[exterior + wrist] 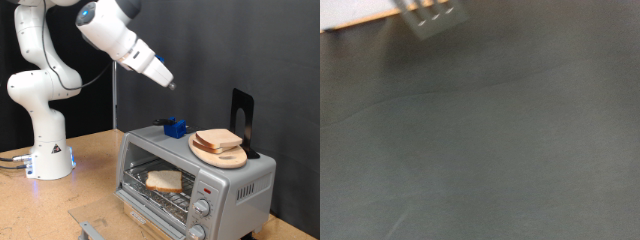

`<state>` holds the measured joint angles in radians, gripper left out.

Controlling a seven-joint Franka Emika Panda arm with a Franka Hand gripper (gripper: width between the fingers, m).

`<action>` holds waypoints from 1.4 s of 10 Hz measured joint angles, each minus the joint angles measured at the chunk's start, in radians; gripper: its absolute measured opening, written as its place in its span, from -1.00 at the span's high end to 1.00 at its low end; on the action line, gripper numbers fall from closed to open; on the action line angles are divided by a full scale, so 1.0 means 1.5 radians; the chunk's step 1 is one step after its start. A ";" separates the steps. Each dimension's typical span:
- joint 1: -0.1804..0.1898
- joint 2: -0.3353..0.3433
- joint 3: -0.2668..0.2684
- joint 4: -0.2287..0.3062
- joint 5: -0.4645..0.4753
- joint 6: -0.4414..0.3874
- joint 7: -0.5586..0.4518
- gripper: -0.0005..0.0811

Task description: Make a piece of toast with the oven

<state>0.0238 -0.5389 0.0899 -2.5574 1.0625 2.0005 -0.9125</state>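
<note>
Resting on the wire rack inside the oven (pixel 195 180) is the piece of toast (pixel 164 180), door dropped open. Gripper (off-frame in both views): I cannot tell its fingers' state.

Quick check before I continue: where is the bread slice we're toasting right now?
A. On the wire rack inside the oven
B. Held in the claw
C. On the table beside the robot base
A: the piece of toast lies on the rack inside the oven, whose door hangs open.

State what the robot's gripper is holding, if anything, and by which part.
It cannot be told: the gripper hangs above the oven, too small to see anything in it.
</note>
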 joint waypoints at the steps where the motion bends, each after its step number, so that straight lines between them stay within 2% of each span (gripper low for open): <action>1: -0.009 -0.015 -0.022 -0.006 -0.029 -0.044 -0.003 -0.99; 2: -0.015 -0.029 -0.034 -0.011 -0.047 -0.074 -0.004 -0.99; 3: -0.014 -0.028 -0.032 -0.011 -0.045 -0.067 -0.003 -0.99; 4: -0.015 -0.026 -0.036 -0.012 -0.037 -0.087 0.026 -0.99; 7: -0.028 -0.035 -0.092 -0.025 0.033 -0.178 0.145 -0.99; 9: -0.052 -0.066 -0.132 -0.054 0.088 -0.184 0.210 -0.99; 10: -0.066 -0.083 -0.152 -0.067 0.087 -0.200 0.244 -0.99; 12: -0.093 -0.104 -0.183 -0.076 0.040 -0.252 0.286 -0.99; 14: -0.093 -0.102 -0.186 -0.076 0.043 -0.251 0.268 -0.99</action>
<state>-0.1157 -0.6924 -0.1887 -2.6719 1.1274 1.6237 -0.5105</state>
